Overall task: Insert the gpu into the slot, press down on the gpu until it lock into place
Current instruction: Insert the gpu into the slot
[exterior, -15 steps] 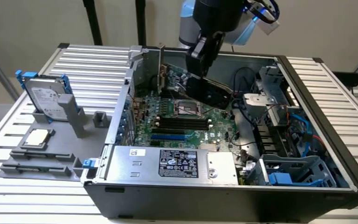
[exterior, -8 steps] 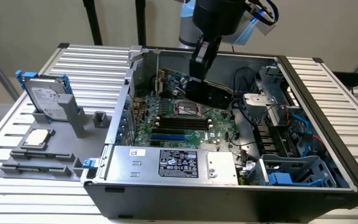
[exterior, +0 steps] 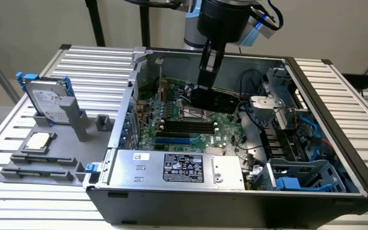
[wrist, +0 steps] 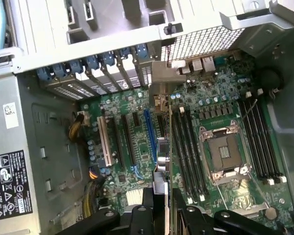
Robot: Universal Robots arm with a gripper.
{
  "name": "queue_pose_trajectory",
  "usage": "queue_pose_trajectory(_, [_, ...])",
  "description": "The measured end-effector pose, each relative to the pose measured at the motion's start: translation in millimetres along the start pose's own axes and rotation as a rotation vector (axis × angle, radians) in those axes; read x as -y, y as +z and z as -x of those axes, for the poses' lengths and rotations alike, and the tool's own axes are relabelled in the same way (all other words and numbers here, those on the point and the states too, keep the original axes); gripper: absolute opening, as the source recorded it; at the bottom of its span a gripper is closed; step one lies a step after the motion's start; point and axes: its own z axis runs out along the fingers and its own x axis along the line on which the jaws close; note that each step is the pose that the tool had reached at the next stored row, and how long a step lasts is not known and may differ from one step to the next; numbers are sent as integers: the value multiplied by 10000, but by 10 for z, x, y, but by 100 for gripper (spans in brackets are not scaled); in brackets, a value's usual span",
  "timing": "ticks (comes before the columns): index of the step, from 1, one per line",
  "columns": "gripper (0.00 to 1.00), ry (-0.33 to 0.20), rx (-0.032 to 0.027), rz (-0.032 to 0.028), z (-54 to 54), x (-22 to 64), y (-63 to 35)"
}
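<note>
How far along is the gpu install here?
Done: the gpu is picked up. In hand: the gripper holds it over the motherboard, apart from the slot. Left: the slot is bare, so inserting and pressing down are not yet done.

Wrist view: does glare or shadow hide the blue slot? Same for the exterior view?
Wrist view: the slot is evenly lit; glare sits on the case's rear panel. Exterior view: the slot is unshadowed, with soft shade under the gpu.

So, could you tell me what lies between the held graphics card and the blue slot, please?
In the exterior view, the black memory slots lie between the graphics card, held in the gripper, and the blue slot.
</note>
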Motion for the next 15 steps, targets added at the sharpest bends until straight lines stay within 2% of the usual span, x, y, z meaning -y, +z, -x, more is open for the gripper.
queue_pose_trajectory(7, [26,-946,-59,-34,-2,-20,130])
queue_pose_trajectory(15, [26,-1304,-70,-45,-37,-171,289])
